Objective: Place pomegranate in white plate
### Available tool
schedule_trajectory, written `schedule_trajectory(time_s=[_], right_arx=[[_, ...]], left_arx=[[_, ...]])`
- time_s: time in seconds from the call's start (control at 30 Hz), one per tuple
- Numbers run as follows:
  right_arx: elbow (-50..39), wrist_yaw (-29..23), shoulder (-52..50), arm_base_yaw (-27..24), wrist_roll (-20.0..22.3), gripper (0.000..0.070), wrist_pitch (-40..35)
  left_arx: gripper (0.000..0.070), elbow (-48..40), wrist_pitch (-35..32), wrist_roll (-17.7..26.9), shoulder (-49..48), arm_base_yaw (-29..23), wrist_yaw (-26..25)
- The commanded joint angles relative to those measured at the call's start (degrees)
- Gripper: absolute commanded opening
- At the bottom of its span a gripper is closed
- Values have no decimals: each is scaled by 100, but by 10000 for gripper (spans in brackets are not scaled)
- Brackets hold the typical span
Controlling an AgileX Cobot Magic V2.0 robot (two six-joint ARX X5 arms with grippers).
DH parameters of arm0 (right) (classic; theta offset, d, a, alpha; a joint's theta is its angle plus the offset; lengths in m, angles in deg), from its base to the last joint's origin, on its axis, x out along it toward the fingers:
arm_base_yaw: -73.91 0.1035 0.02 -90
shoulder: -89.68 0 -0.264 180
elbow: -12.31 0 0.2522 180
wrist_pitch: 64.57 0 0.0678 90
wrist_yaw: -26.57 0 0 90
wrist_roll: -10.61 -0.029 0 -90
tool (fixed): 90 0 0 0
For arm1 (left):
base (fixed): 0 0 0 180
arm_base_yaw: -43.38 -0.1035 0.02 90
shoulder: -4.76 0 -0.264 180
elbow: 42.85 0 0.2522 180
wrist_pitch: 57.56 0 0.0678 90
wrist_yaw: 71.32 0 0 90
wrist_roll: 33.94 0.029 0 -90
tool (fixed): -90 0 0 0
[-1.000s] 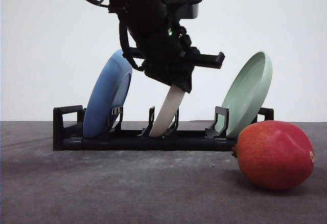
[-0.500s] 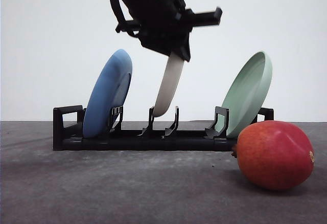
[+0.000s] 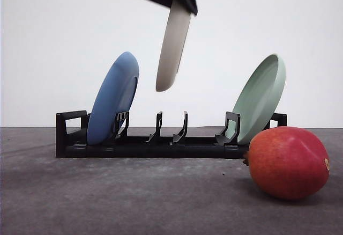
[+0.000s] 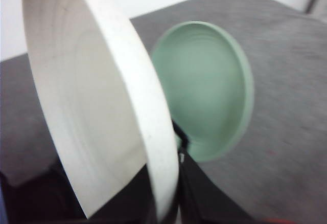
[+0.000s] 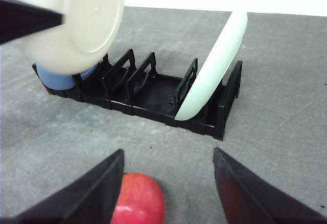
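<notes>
Front view: left gripper pinches white plate on edge, high above rack; pomegranate on table, near right.

Left wrist: green plate beyond.

Right wrist: right gripper spread (idle) over fruit.

Judged next: lay plate flat.
</notes>
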Motion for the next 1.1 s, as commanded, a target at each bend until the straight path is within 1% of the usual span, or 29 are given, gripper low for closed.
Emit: schedule_trajectory(time_s=[0.0,0.1,0.2,0.23,0.3,0.43,0.67,0.73,0.77,0.87,0.97,1.07], right_arx=[[94,0,11,22,-62,348,-68],[94,2,11,22,-63,348,-61],[94,1,11,22,-63,348,-31],[94,0,11,22,-63,348,-10],[94,0,11,22,-63,348,39],[94,0,11,22,-63,348,143],[94,-2,11,22,-61,348,197],[94,-4,11,22,-61,348,197],[94,-6,11,22,-61,348,197],[94,-41,11,22,-61,348,197],[94,-87,12,22,-61,348,196],[94,-185,13,22,-58,348,195]], left_arx=[[11,129,77,-260,-142,104,-167],[11,128,448,-466,-424,184,-471],[11,103,984,-812,-730,249,-887],[12,74,1137,-850,-846,278,-976],[11,-66,1249,-842,-1091,372,-969],[11,-597,1153,-841,-1682,538,-844],[12,-2037,64,-760,-2795,768,-365],[12,-2370,-10,-540,-3016,876,-188],[12,-2476,64,-386,-3075,938,-123],[12,-2654,577,204,-3115,1151,110],[12,-2675,1185,917,-2985,1375,380],[12,-2674,1524,1599,-2737,1592,583]])
